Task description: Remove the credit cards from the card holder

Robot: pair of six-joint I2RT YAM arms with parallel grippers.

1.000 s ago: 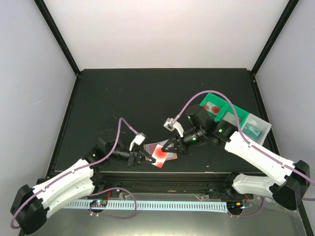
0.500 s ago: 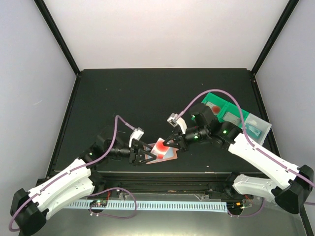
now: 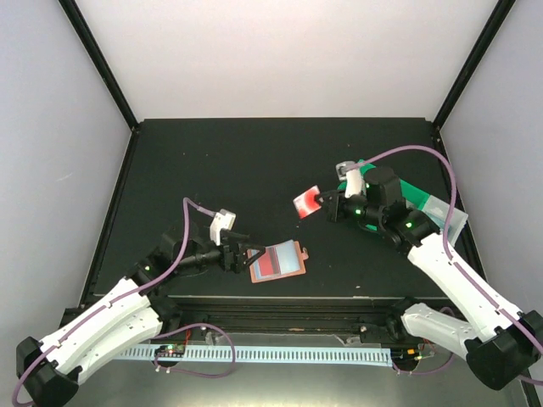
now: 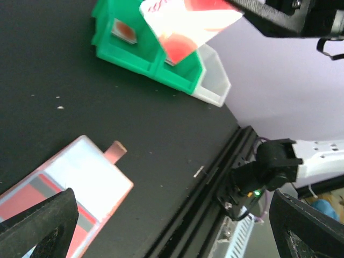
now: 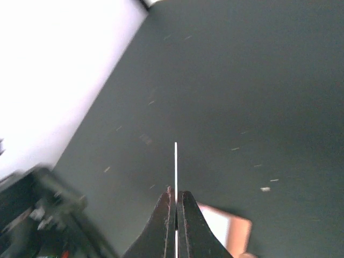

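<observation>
The matt black worktop (image 3: 237, 161) carries a flat two-panel card holder (image 3: 277, 261), lying open: terracotta-brown along its edges, light blue inside, with a small brown tab (image 3: 304, 253) on its right side. In its left panel shows a red plastic card (image 3: 268, 270) crossed by a dark grey stripe. Farther right, a thin white-and-red plastic card (image 3: 305, 202) bears a round red patch. At the far right are bright green plastic bins (image 4: 134, 54), one showing a reddish-brown patch inside, and beside them a clear plastic bin (image 4: 212, 80).
</observation>
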